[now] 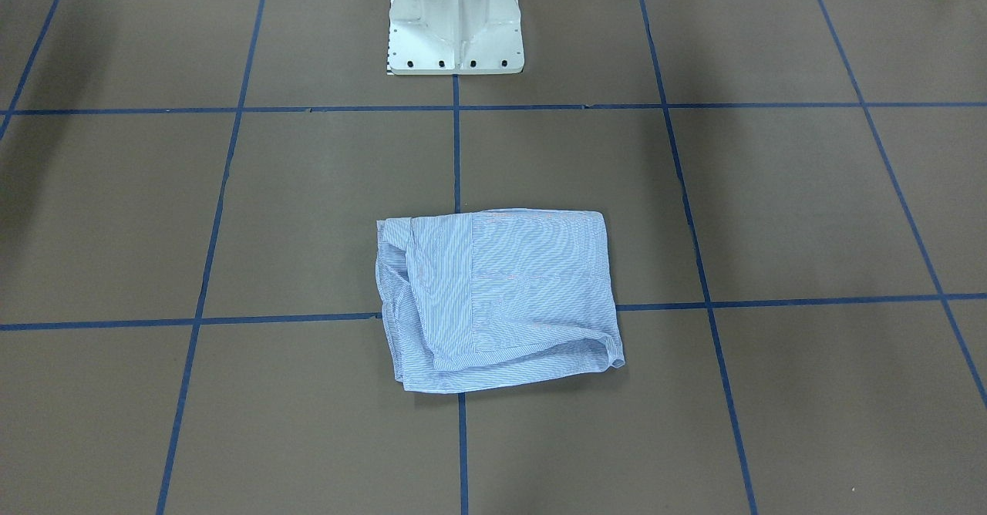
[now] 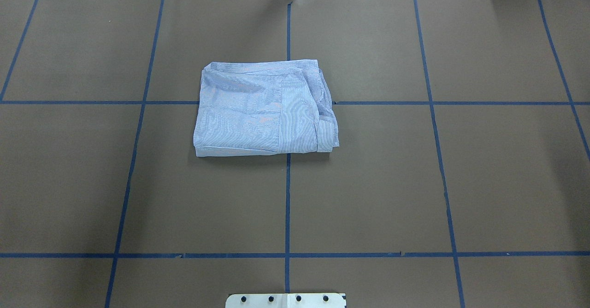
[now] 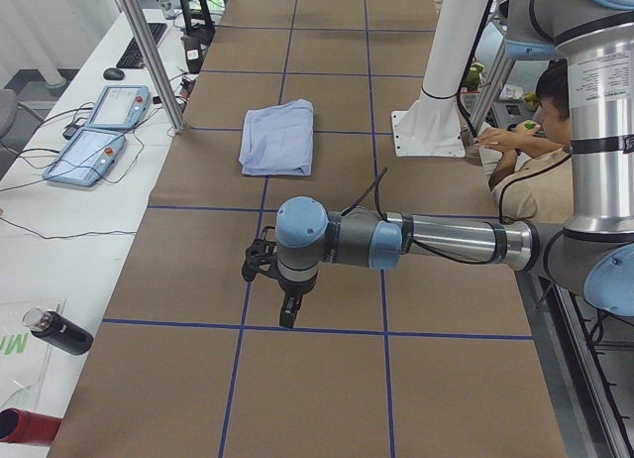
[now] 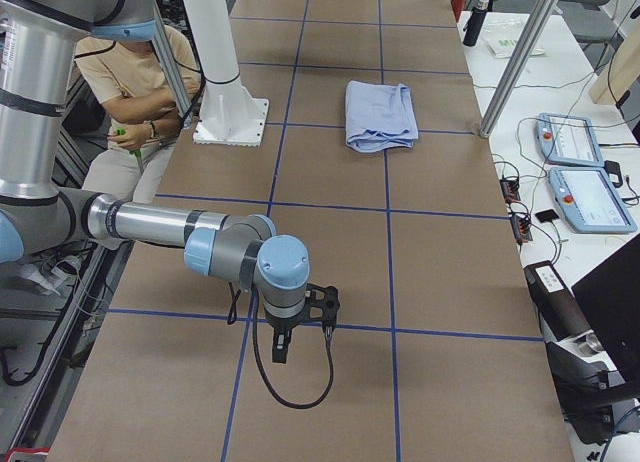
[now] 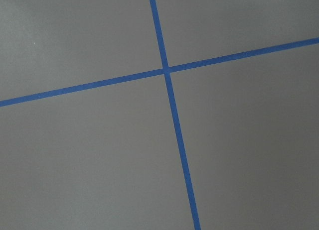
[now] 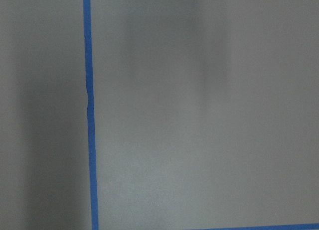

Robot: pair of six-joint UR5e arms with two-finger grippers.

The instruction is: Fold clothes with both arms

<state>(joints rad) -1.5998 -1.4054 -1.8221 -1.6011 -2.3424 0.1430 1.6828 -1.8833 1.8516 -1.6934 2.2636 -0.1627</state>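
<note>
Shirt (image 2: 265,107): light blue-and-white striped, folded into a rough rectangle and lying flat on the table (image 2: 368,183). It sits in the middle, over the crossing of the centre tape line and a cross line.
Shirt edges: the side toward the robot's left is a fairly straight fold. The side toward its right is looser, with layered folds and a cuff (image 2: 326,135) showing.
Left arm (image 3: 446,242): reaches out low over the table at the robot's left end, well apart from the shirt.
Left tool (image 3: 287,317): points down at the brown paper near a blue tape line and holds nothing visible. Its fingers are wide apart.
Right arm (image 4: 150,225): stretched out over the table's other end, also far from the shirt.
Right tool (image 4: 278,354): hangs downward close to a tape line, with a black cable (image 4: 300,397) looping below it. Its fingers are wide apart.
Wrist views: only brown paper and blue tape (image 5: 167,69).
Pedestal base (image 1: 455,29): white, bolted to the table behind the shirt.
Person (image 3: 540,180): seated beside the pedestal.
Side table: two pendant screens (image 3: 99,131) and a dark bottle (image 3: 54,331) standing upright, contents not visible.
</note>
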